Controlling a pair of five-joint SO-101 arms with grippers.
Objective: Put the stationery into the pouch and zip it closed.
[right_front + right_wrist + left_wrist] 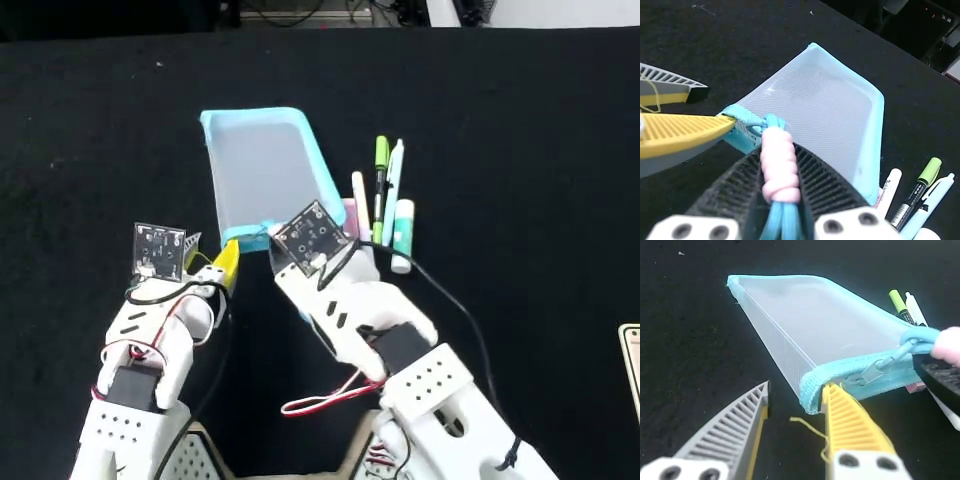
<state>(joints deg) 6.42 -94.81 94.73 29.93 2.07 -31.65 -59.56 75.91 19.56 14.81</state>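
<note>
The light blue mesh pouch (262,170) rests on the black table only at its far end, its near end held up. My right gripper (776,147) is shut on the zipper pull's pink bead (777,165) and blue cord at the pouch's near end. The metal zipper tab (875,371) hangs from that cord. My left gripper (796,390) is open at the pouch's near corner, its yellow finger (850,425) touching the blue edge and its grey finger (740,425) clear of it. The stationery lies beside the pouch: a green highlighter (381,170), white pens (394,180) and a teal-capped stick (403,235).
The black cloth (520,150) covers the whole table, with open room to the far left and right. A pale card corner (631,350) shows at the right edge. A red and white cable (320,400) loops near the arm bases.
</note>
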